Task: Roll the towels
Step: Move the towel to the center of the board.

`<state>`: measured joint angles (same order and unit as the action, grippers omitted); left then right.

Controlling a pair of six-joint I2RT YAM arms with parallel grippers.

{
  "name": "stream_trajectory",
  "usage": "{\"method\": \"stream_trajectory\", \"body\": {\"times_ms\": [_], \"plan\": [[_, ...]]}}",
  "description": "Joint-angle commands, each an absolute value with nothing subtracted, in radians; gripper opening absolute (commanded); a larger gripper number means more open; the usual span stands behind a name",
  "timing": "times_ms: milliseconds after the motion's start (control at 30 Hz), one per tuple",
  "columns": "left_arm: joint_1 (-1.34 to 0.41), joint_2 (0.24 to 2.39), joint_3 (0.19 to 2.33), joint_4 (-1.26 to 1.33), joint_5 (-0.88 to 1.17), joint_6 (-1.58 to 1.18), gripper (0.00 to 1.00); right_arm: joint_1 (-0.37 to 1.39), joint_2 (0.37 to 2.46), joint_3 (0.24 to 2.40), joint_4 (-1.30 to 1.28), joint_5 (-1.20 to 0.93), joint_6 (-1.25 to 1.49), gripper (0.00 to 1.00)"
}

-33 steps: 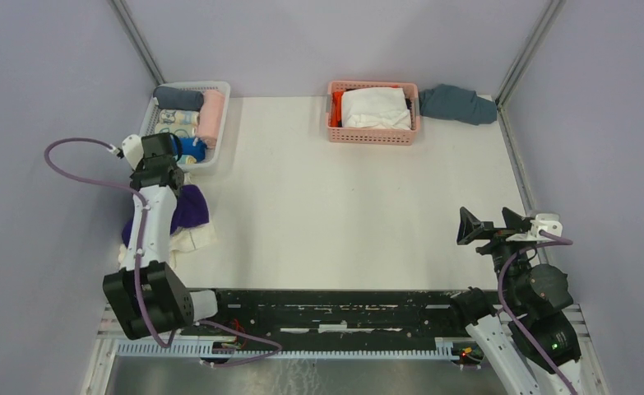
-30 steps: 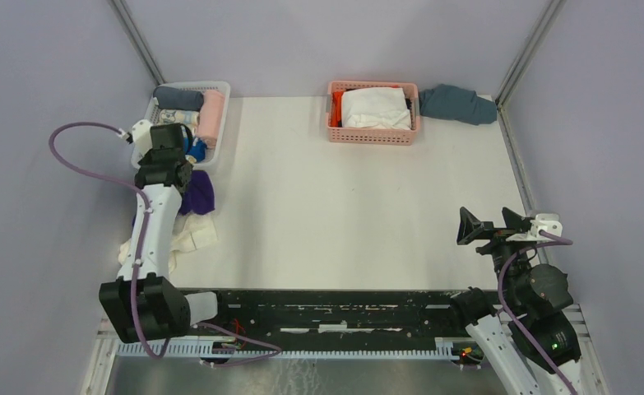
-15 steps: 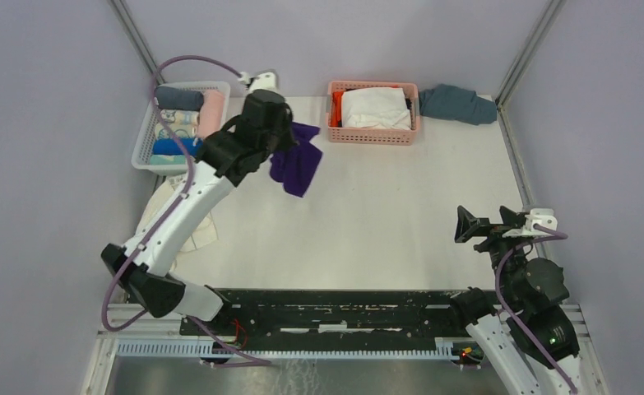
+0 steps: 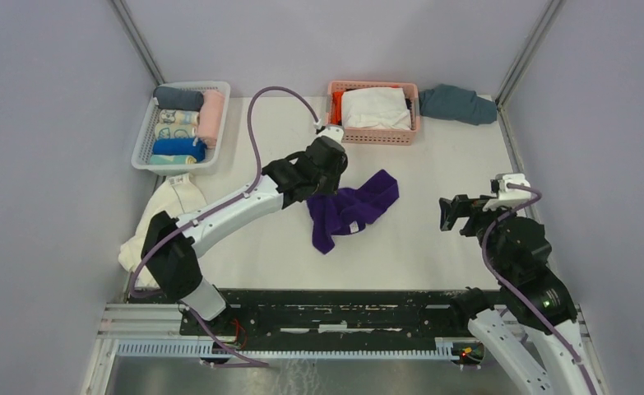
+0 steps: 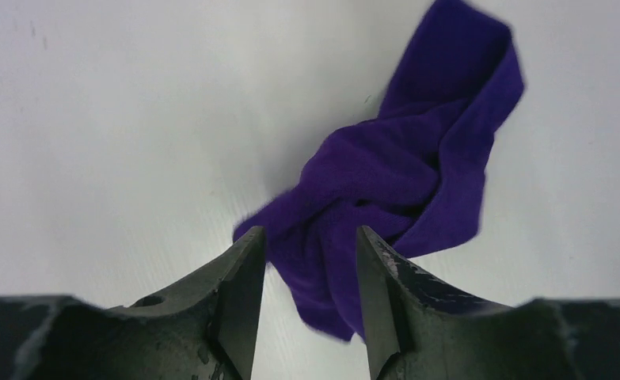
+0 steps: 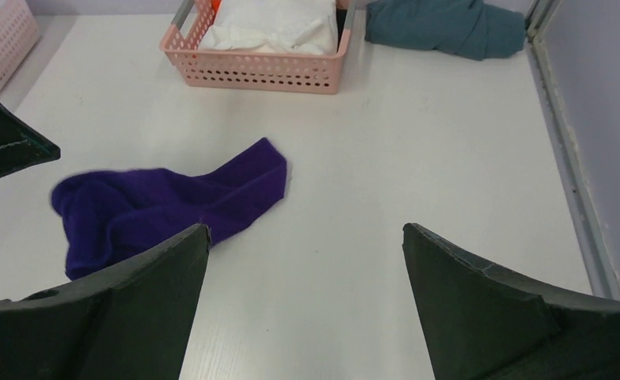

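The deep purple towel [image 4: 353, 207] lies crumpled and twisted on the white table near the middle; it also shows in the left wrist view [image 5: 401, 174] and the right wrist view [image 6: 164, 207]. My left gripper [image 4: 331, 183] hovers just over its left end, jaws apart, with the cloth below the fingertips [image 5: 310, 237] and not pinched. The cream-white towel [image 4: 170, 216] lies in a heap at the table's left edge, partly under the left arm. My right gripper [image 4: 458, 216] stands wide open to the right of the purple towel with nothing in it [image 6: 306, 229].
A white basket [image 4: 220, 123] with several rolled towels sits at the back left. A pink basket [image 4: 373, 136] with white and orange cloth stands at the back centre, also seen from the right wrist [image 6: 251, 71]. A teal-grey cloth [image 4: 458, 104] lies in the back right corner.
My left arm swung from the far left edge to the table's middle carrying the purple towel, then opened; the towel now lies on the table. The right gripper shifted slightly up and left.
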<state>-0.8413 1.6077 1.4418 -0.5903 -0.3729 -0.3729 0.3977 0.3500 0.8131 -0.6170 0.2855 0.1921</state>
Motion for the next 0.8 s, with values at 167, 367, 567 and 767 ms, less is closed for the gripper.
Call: {"method": "stream_trajectory", "body": {"times_ms": [167, 367, 567, 767], "plan": [[-0.836, 1.448, 1.209, -0.448, -0.374, -0.38, 0.63, 0.404, 0.585, 0.85, -0.58, 0.184, 0.332, 1.0], [-0.845, 1.394, 1.053, -0.432, -0.285, -0.448, 0.61, 0.403, 0.681, 0.812, -0.493, 0.141, 0.331, 1.0], [-0.889, 1.367, 0.932, -0.443, -0.249, -0.519, 0.56, 0.403, 0.763, 0.797, -0.459, 0.073, 0.355, 1.0], [-1.017, 1.369, 0.881, -0.454, -0.331, -0.588, 0.53, 0.403, 0.817, 0.75, -0.395, 0.031, 0.395, 1.0]]}}
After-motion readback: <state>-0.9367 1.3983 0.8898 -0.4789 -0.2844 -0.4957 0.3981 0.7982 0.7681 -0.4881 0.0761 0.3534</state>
